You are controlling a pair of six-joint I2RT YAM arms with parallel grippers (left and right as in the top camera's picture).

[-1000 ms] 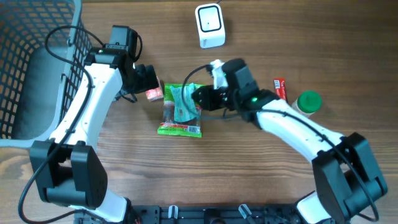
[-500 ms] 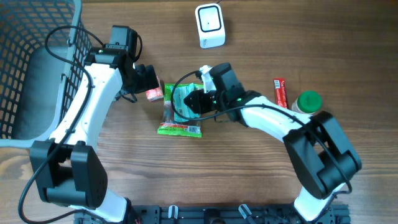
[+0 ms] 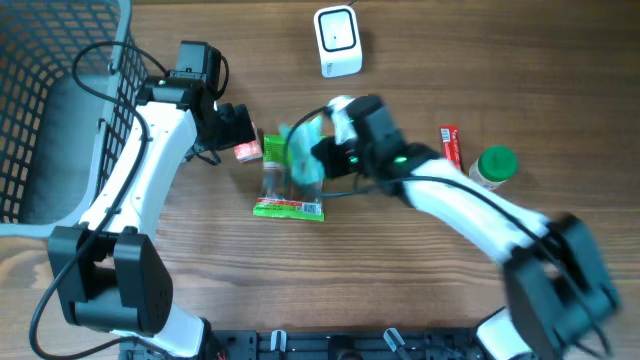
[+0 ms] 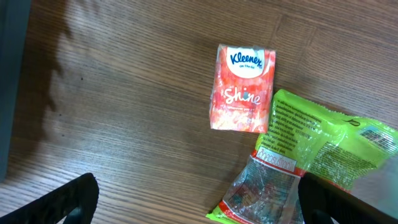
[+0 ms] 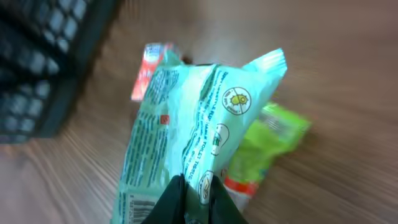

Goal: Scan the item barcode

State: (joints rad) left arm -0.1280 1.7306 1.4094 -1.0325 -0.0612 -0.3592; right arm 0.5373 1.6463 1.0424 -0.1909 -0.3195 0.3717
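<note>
Your left claw (image 3: pixel 240 128) hasn't moved, its fingers spread wide just above the tissue pack (image 3: pixel 248 151) on the bench (image 3: pixel 230 285). Just right of it, the teal packet (image 3: pixel 300 152) has come up off the green pouch (image 3: pixel 288 206). Your right claw (image 3: pixel 318 158), looser a moment ago, now pinches it tight.

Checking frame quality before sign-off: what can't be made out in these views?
- Overhead: teal packet and right arm smeared by motion blur; print unreadable.
- Right wrist: its barcode blurred by motion.
- Left wrist: green packet cut off by right edge.
- Overhead: scanner face too small.
</note>
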